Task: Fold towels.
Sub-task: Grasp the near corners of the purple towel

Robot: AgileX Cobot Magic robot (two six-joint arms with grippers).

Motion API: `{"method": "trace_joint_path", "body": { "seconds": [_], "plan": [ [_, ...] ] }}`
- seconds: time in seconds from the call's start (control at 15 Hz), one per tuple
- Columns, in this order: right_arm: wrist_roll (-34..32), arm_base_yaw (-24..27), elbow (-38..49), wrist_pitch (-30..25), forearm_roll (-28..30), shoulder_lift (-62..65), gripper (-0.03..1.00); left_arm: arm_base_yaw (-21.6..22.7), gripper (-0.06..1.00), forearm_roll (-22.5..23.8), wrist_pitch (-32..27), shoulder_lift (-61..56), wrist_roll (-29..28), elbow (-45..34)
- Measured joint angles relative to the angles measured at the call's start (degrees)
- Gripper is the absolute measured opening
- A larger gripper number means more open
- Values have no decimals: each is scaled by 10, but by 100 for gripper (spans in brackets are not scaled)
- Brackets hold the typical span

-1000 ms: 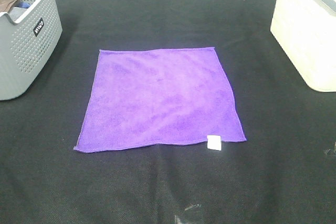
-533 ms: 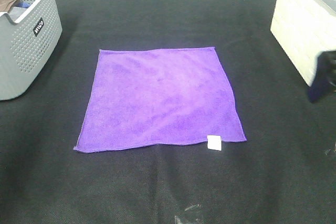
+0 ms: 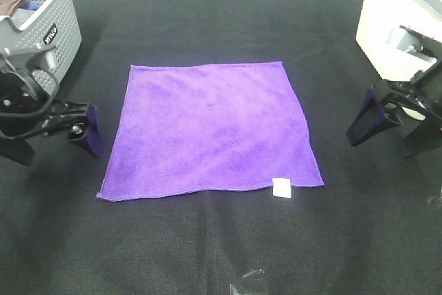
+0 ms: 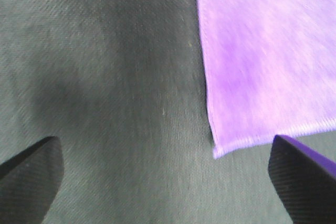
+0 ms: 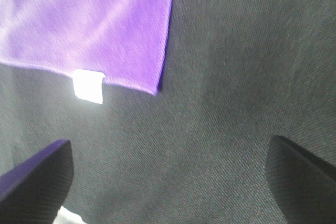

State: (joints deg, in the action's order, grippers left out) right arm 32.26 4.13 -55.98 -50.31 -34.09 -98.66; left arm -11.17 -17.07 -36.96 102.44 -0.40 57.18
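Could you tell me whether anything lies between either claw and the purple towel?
Nothing visible does. The left claw and the right claw, both open, flank the flat purple towel, with only bare black table cover between each and the towel's nearest edge.

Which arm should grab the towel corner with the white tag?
Right. The tag sits at the towel's near right corner, on the right gripper's side, ahead of its open jaws; the left gripper is at the opposite edge.
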Motion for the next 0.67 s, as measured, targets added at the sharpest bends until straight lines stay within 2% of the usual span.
{"method": "trace_joint_path", "body": {
  "seconds": [0.13,0.33,0.47,0.67],
  "plan": [
    [0,1,0,1,-10,0,96,0,99,-3,3,3,0,0],
    [5,1,-4,43,-42,-15,96,-2,99,-28,30,5,1,0],
    [19,-19,-21,63,-59,-68,95,-2,99,-65,41,21,32,0],
    [17,-69,-78,74,-45,-148,94,-2,99,-110,46,64,84,1]
  ]
}}
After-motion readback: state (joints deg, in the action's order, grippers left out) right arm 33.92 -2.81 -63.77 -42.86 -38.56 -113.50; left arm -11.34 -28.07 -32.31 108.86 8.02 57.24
